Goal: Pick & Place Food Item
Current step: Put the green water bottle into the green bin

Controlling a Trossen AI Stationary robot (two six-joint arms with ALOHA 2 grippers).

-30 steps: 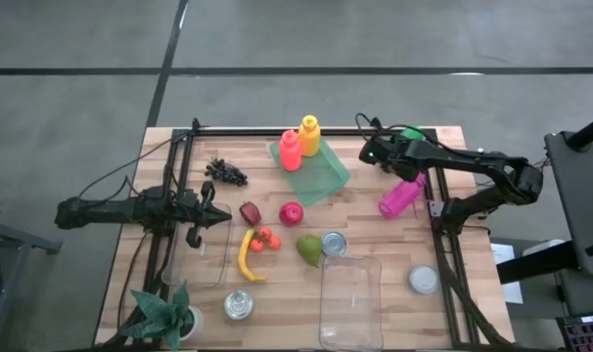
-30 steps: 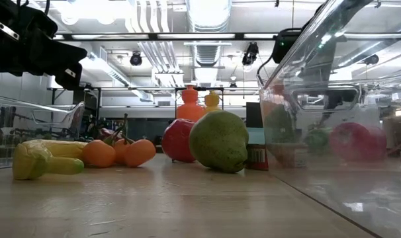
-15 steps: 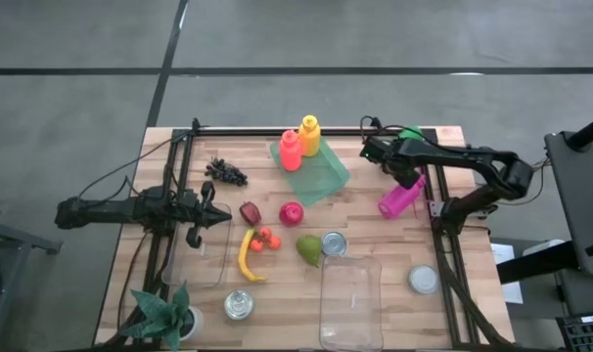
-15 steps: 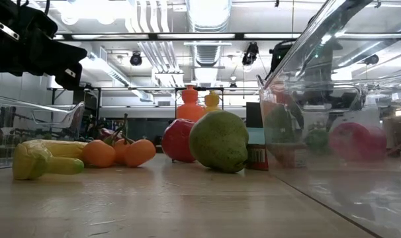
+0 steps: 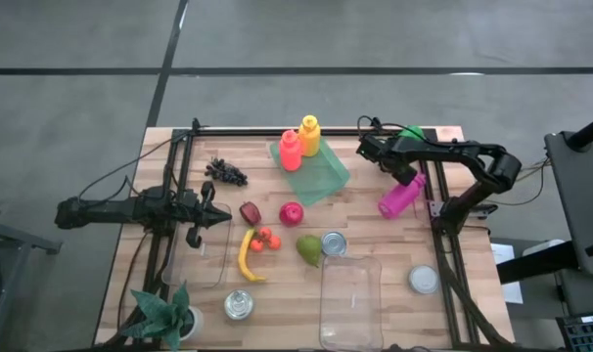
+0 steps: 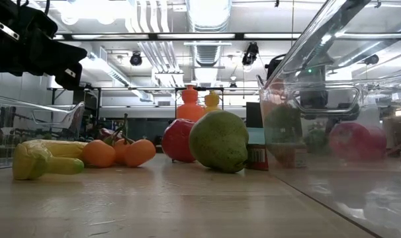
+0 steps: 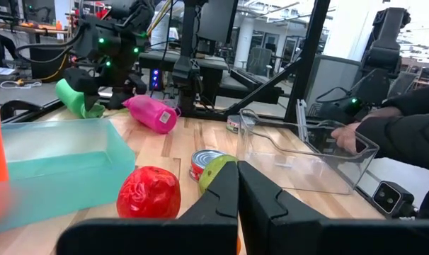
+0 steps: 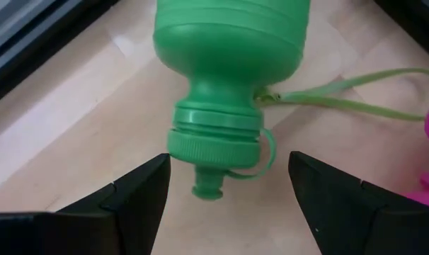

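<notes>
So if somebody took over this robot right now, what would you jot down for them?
Left end effector: shut, empty, beside the clear tray.
Right end effector: open, empty, at the table's far right corner, fingers either side of the cap of the lying green bottle, not touching.
Food, including red apple, pear, banana and grapes, sits loose on the table.
Done: nothing placed.
Left: pick and place an item.

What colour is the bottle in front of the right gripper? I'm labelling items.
Green bottle, clearest in the right wrist view.

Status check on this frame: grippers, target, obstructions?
Right gripper open, lined up on green bottle, not gripping. Left gripper shut, idle at table's left. Pink bottle lies beside it.
</notes>
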